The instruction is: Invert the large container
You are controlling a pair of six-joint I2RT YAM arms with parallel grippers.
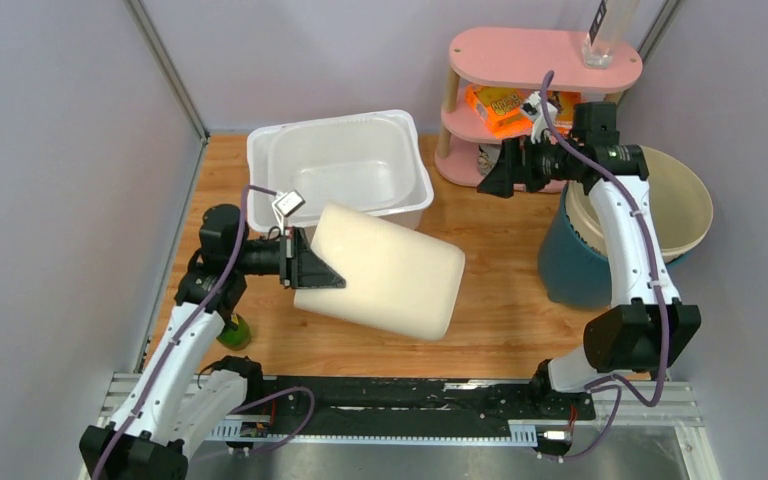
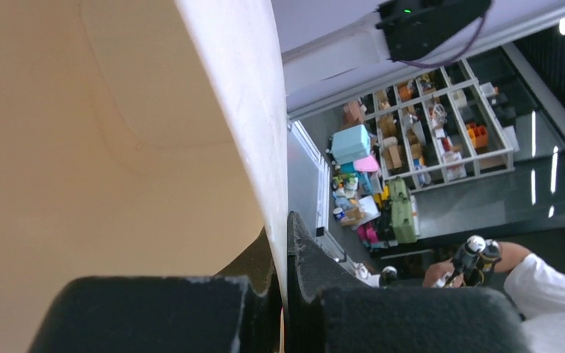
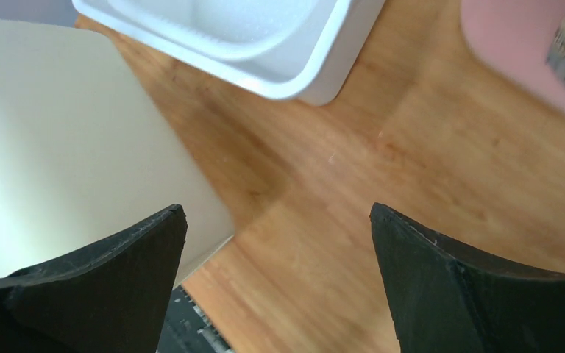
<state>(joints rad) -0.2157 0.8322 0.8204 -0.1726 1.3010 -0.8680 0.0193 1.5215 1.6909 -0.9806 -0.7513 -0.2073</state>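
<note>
The large cream container (image 1: 390,275) is lifted off the wooden table and tilted, with its closed bottom facing up and to the right. My left gripper (image 1: 310,270) is shut on its rim at the left end. In the left wrist view the thin wall of the container (image 2: 243,110) runs between the two black fingers, and the gripper (image 2: 287,257) pinches it. My right gripper (image 1: 490,170) is open and empty, held high near the pink shelf, apart from the container. The right wrist view shows the container (image 3: 51,147) at the left, beyond the spread gripper (image 3: 277,208).
A white plastic tub (image 1: 260,150) stands upright behind the container; it also shows in the right wrist view (image 3: 265,44). A pink shelf (image 1: 545,50) with snacks stands at the back right. A blue bucket (image 1: 570,260) holding a beige bowl (image 1: 680,200) is at the right. A green object (image 1: 235,332) lies by the left arm.
</note>
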